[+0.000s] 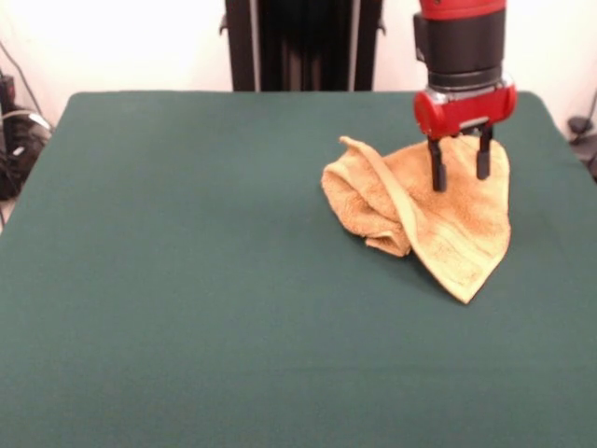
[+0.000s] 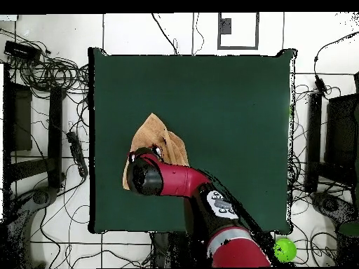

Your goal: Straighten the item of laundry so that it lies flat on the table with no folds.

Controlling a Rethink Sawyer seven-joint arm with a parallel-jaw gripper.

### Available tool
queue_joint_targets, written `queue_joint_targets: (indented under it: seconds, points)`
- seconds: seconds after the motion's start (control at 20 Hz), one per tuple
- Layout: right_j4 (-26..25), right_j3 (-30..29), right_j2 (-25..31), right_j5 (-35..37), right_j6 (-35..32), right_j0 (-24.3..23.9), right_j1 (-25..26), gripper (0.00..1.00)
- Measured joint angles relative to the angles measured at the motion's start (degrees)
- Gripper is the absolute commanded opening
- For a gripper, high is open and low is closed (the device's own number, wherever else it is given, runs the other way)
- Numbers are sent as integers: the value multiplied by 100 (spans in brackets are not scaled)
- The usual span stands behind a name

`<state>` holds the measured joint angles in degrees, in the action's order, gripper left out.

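- Towel (image 1: 424,210) lying crumpled and folded at right of centre on green table (image 1: 187,280), one corner pointing toward lower frame.
- Gripper (image 1: 459,171) above it, fingers (image 1: 436,168) parted, apparently holding nothing.

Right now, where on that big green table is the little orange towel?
In the front view the towel lies crumpled toward the far right part of the table, directly under the robot's open tool; the overhead view shows it near the table's left edge.
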<state>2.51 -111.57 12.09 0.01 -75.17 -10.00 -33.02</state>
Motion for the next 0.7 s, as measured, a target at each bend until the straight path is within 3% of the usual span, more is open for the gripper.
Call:
queue_joint_targets:
  seconds: [0.45,0.7]
  points:
    - [-74,3,1,46,0,-101,-17,100]
    - [-321,212,-23,885,0,-281,-245,100]
